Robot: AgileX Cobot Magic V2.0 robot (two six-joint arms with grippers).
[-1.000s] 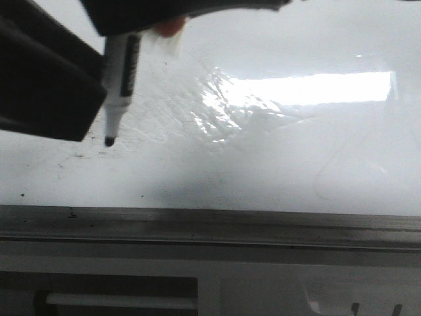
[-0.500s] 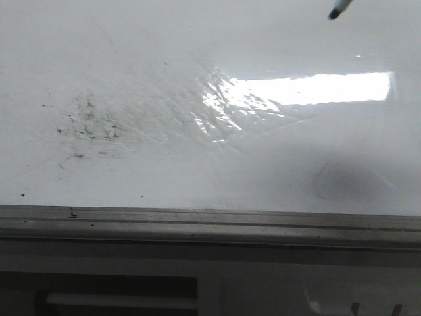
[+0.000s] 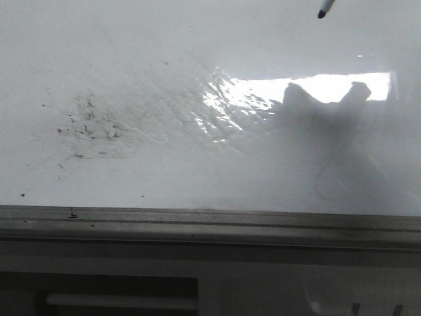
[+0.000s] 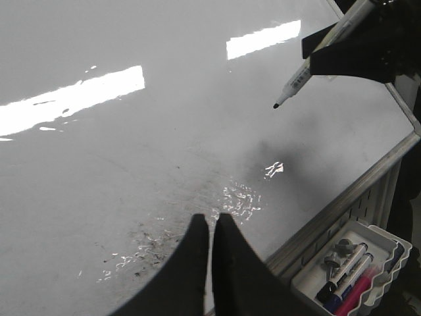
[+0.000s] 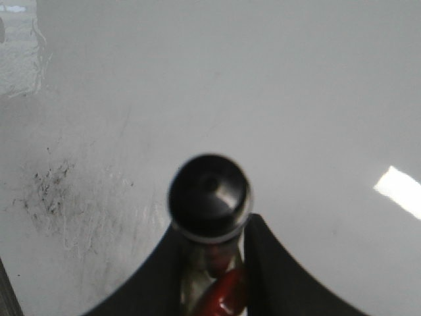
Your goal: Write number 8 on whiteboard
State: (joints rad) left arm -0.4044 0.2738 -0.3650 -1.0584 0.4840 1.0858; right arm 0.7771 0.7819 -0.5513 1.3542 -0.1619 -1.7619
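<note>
The whiteboard (image 3: pixel 197 52) is glossy white with a grey frame edge (image 3: pixel 210 220) at the front. No number 8 shows on it in any view; only black smudge specks (image 3: pixel 89 125) mark its left part. My right gripper (image 4: pixel 348 49) is shut on a white marker (image 4: pixel 316 59) with a black tip (image 4: pixel 276 105), held above the board without touching it. In the front view only the tip (image 3: pixel 322 12) shows, at the top right. The right wrist view looks along the marker (image 5: pixel 209 197) between the fingers. My left gripper (image 4: pixel 212 220) is shut and empty over the specks.
A bright glare patch (image 3: pixel 309 89) lies on the board's right half, crossed by the gripper's shadow (image 3: pixel 322 108). A white tray (image 4: pixel 385 240) with several spare markers (image 4: pixel 345 273) hangs below the frame edge (image 4: pixel 342 204).
The right gripper and marker left the smudged left part of the board and moved up to the far right. Since half a second ago the tip shifted slightly left and a shadow fell on the glare.
</note>
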